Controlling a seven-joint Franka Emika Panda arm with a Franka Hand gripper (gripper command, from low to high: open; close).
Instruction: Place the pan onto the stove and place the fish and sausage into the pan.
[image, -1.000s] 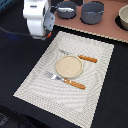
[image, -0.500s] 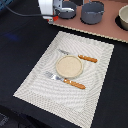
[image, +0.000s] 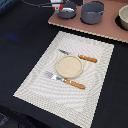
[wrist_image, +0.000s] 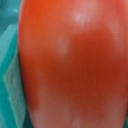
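Note:
The grey-blue pan (image: 68, 10) stands on the pinkish-brown stove (image: 100, 29) at the back, its thin handle pointing to the exterior view's left. My gripper (image: 57, 7) is at the pan's left rim, at the top edge of the exterior view, with a bit of red showing in it. The red sausage (wrist_image: 75, 65) fills the wrist view at very close range, so my gripper looks shut on it. The fingers themselves do not show. The fish is not visible in either view.
A larger grey pot (image: 92, 11) stands on the stove right of the pan, and a pale bowl (image: 123, 18) sits at the stove's right end. The woven placemat (image: 35, 82) holds a round plate (image: 69, 66), a knife (image: 86, 58) and a fork (image: 70, 81).
My gripper has moved from the exterior view's left, beside the stove, up and right to the pan's rim, carrying the red sausage.

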